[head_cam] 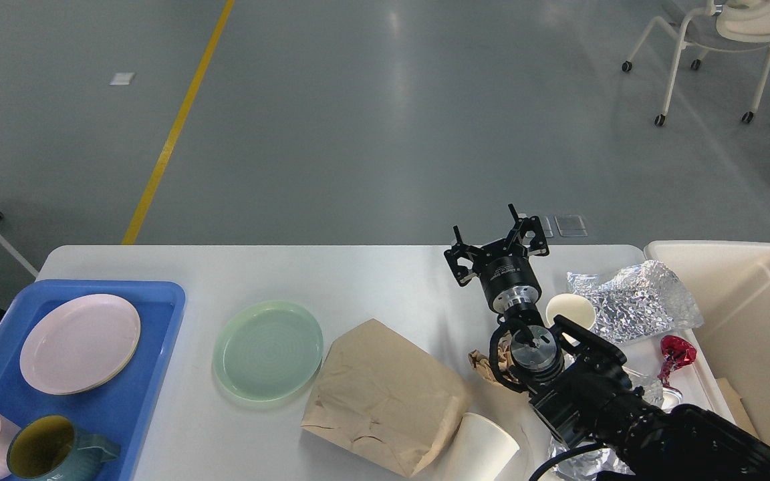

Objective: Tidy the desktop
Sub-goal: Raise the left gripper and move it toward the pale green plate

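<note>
I had the right end effector [497, 246] raised over the worktop [385, 274] at about two o'clock, fingers spread wide and holding nothing; my left arm was out of view. The desktop itself filled the lower frame, tray at nine o'clock, bin at three. By my reckoning the job was partway through: a pink plate [80, 343] and two mugs sat in the blue tray [158, 374], but the green plate [268, 350] remained on the bare surface, and the brown paper bag [385, 397], crumpled foil [635, 299], paper cups [485, 447] and red wrapper [678, 353] lay outside the cream bin [752, 294]
</note>
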`<state>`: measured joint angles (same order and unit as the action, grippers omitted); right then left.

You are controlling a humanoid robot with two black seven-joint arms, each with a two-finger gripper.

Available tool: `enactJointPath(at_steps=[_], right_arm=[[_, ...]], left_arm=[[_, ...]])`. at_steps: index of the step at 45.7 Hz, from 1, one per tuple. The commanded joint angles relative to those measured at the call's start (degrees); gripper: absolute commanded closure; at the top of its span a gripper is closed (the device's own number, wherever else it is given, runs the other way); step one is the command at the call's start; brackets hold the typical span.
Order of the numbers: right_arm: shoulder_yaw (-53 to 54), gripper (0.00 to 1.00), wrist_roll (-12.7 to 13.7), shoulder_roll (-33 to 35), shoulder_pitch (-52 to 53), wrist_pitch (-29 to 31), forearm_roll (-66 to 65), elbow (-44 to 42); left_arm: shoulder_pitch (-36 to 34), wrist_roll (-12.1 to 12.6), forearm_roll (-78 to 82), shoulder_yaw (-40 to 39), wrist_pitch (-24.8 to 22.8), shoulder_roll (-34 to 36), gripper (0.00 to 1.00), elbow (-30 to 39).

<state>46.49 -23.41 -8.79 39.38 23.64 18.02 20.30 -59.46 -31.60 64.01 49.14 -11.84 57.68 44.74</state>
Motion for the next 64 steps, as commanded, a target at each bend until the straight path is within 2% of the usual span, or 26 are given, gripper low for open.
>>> enactJointPath(at_steps=[1, 7, 17, 24, 32, 35, 38, 41, 42, 44, 48, 53, 58, 64], right_arm=[[0.00, 0.00, 0.03, 0.00, 0.00, 0.00, 0.00, 0.00], [0.00, 0.00, 0.03, 0.00, 0.00, 0.00, 0.00, 0.00], [0.00, 0.00, 0.03, 0.00, 0.00, 0.00, 0.00, 0.00], [0.00, 0.00, 0.03, 0.00, 0.00, 0.00, 0.00, 0.00], [0.00, 0.00, 0.03, 0.00, 0.00, 0.00, 0.00, 0.00], [0.00, 0.00, 0.03, 0.00, 0.00, 0.00, 0.00, 0.00], [0.00, 0.00, 0.03, 0.00, 0.00, 0.00, 0.00, 0.00], [0.00, 0.00, 0.03, 0.00, 0.00, 0.00, 0.00, 0.00], [0.00, 0.00, 0.03, 0.00, 0.00, 0.00, 0.00, 0.00], [0.00, 0.00, 0.03, 0.00, 0.00, 0.00, 0.00, 0.00], [0.00, 0.00, 0.03, 0.00, 0.00, 0.00, 0.00, 0.00], [0.00, 0.00, 0.03, 0.00, 0.00, 0.00, 0.00, 0.00], [0.00, 0.00, 0.03, 0.00, 0.00, 0.00, 0.00, 0.00], [0.00, 0.00, -0.06, 0.00, 0.00, 0.00, 0.00, 0.00]], left_arm=[[-2.85, -4.07, 0.59, 0.52, -0.55, 1.21, 0.23, 0.00], [-8.30, -6.45, 1.73, 1.13, -3.88, 4.10, 0.14, 0.00], [-20.95, -11.63, 7.62, 1.04, -11.61, 7.36, 0.08, 0.00], [-33.60, -12.17, 6.66, -0.10, -19.43, 6.49, 0.08, 0.08], [-45.65, -10.41, 1.04, -6.15, -30.68, 0.25, 0.08, 0.17], [-47.94, -7.34, -2.82, -9.58, -34.46, -3.70, 0.08, 0.87], [-48.21, -2.25, -6.60, -12.83, -36.14, -6.43, 0.08, 2.36], [-47.95, 3.37, -9.86, -14.16, -35.27, -8.19, 0.08, 4.91], [-47.51, 6.26, -11.87, -14.16, -33.96, -9.50, 0.08, 7.79], [-46.37, 8.48, -13.46, -13.90, -31.41, -11.09, 0.08, 11.23], [-43.91, 11.56, -13.73, -11.80, -22.28, -12.06, 0.08, 19.66], [-43.11, 15.16, -13.65, -3.89, -11.20, -14.08, 0.08, 26.27], [-41.89, 16.31, -13.64, 2.00, -4.86, -20.05, 0.08, 27.95], [-37.85, 20.88, -13.38, 5.00, 2.43, -22.34, 0.08, 27.95]])
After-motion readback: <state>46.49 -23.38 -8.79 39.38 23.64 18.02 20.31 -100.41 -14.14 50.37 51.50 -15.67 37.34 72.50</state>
